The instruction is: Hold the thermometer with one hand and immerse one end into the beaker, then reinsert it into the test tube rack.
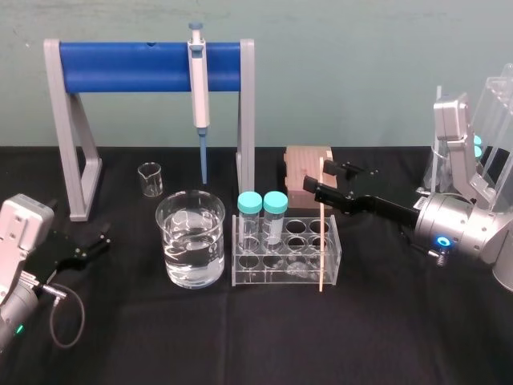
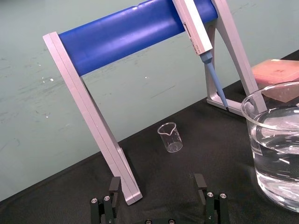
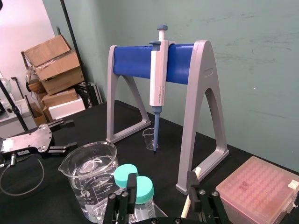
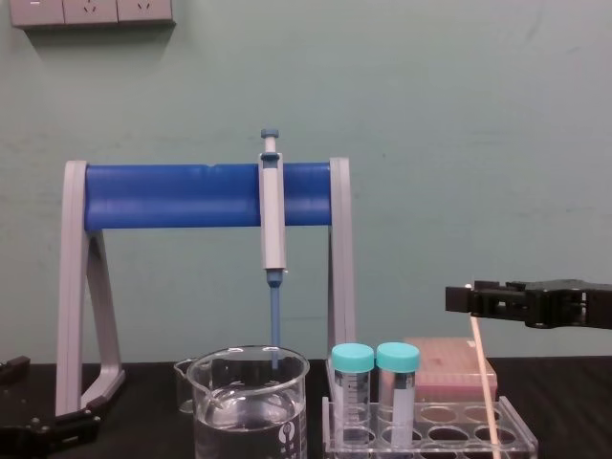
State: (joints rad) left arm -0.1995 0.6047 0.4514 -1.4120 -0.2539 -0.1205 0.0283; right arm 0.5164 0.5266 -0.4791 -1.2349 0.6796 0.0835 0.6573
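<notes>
The thermometer [image 1: 321, 241], a thin cream rod, stands nearly upright in a right-hand hole of the clear test tube rack [image 1: 272, 277]. My right gripper [image 1: 329, 181] reaches in from the right at the rod's top, open. In the right wrist view the thermometer [image 3: 186, 205] lies against one finger [image 3: 192, 183], with the other finger well apart. From the chest, the thermometer [image 4: 485, 382] leans slightly under the right gripper [image 4: 478, 298]. The beaker [image 1: 191, 241], holding clear water, stands left of the rack. My left gripper [image 1: 96, 237] rests open at the table's left.
Two teal-capped tubes [image 1: 263, 215] stand in the rack's left holes. Behind are a grey-and-blue stand [image 1: 148, 66] with a hanging pipette [image 1: 198, 88], a small glass beaker [image 1: 150, 178] and a pink box [image 1: 307, 167]. A black cloth covers the table.
</notes>
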